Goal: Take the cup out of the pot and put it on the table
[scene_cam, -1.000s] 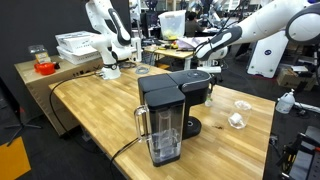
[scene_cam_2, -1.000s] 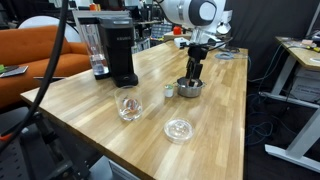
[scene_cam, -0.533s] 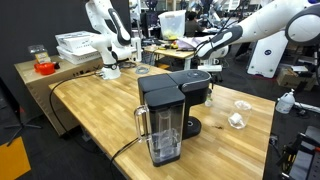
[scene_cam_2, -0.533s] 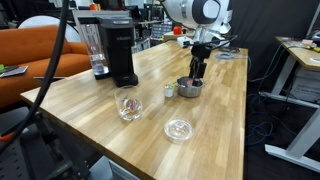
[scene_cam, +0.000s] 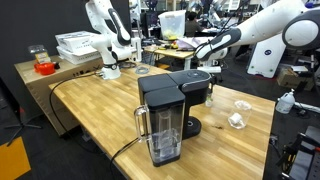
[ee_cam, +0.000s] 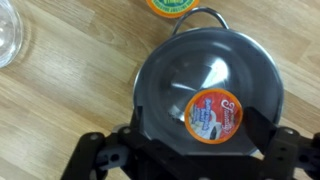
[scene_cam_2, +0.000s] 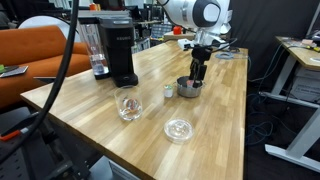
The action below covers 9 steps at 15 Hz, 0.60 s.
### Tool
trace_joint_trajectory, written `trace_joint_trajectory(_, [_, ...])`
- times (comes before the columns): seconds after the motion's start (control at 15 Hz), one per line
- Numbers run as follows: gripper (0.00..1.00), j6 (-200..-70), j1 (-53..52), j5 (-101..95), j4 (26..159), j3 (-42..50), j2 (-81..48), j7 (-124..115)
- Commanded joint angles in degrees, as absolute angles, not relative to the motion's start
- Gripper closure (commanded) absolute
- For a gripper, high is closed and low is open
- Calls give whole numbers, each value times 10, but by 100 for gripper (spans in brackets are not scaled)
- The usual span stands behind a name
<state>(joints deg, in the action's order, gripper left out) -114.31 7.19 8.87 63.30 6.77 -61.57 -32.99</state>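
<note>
Over light wooden butcher-block table (ee_cam: pixel 60 95), my gripper (ee_cam: pixel 197 138) hangs wide open over low dark round pot (ee_cam: pixel 175 65); fingers could clip rim, tipping small orange-lidded cup (ee_cam: pixel 215 117).

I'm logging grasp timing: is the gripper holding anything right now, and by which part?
Nothing is held. The gripper hangs over the pot with its jaws open; the cup lies inside the pot, between them and ungripped.
</note>
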Motion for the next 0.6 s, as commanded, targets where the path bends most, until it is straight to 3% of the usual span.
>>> trace_joint_trajectory(0.0, [0, -1123, 81, 98, 603, 65, -630, -317])
trace_joint_trajectory(0.53, [0, -1114, 82, 97, 591, 63, -636, -312])
